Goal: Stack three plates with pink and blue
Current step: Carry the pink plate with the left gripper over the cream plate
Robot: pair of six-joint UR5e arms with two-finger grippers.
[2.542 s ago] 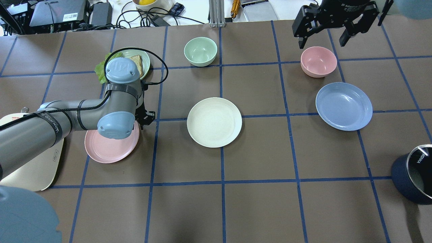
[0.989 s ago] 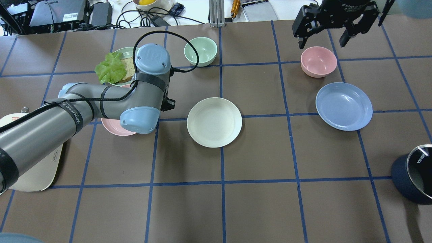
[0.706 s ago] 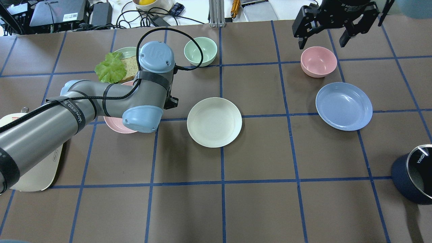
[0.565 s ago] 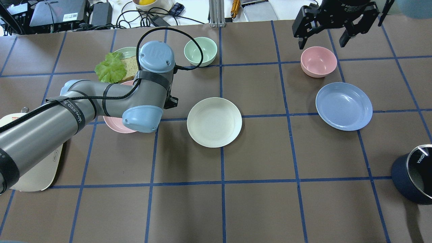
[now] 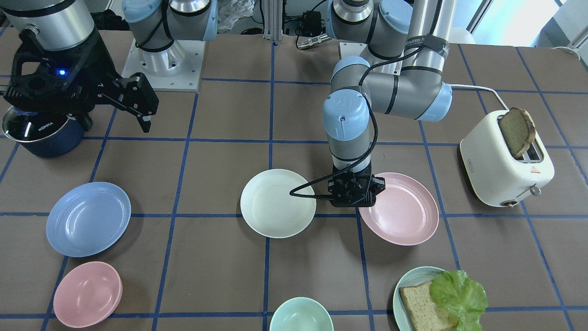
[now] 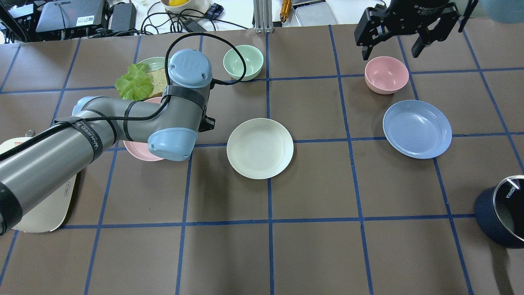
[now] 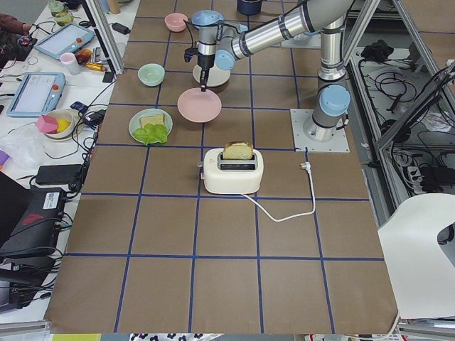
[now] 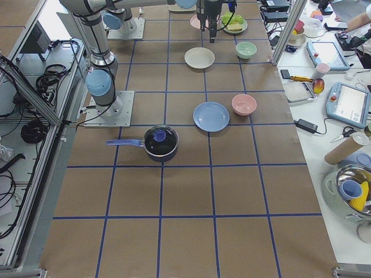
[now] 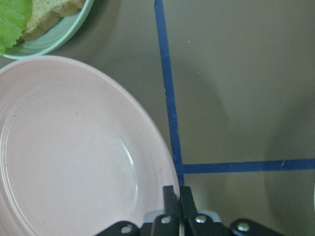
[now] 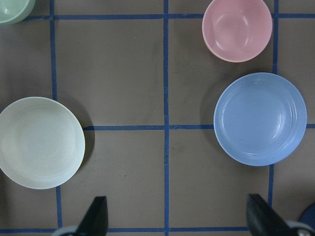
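My left gripper (image 5: 351, 198) is shut on the rim of the pale pink plate (image 5: 404, 211) and holds it just above the table, left of the cream-white plate (image 6: 260, 148). The left wrist view shows the fingers (image 9: 171, 196) pinching the pink plate's (image 9: 69, 147) edge. In the overhead view my arm hides most of the pink plate (image 6: 139, 150). The light blue plate (image 6: 417, 128) lies alone at the right. My right gripper (image 6: 391, 48) is open and empty, high above the right side of the table, short of the pink bowl. Its wrist view shows the blue plate (image 10: 260, 118) and cream plate (image 10: 39, 142).
A pink bowl (image 6: 386, 75) sits beyond the blue plate. A green bowl (image 6: 243, 62) and a teal plate with bread and lettuce (image 6: 141, 80) stand at the far side. A toaster (image 5: 505, 165) is on my left, a dark pot (image 6: 503, 215) near right.
My left arm has lifted the pink plate and carried it away from me and rightward, toward the cream plate. In the last half second it barely moves. The right arm has not moved.
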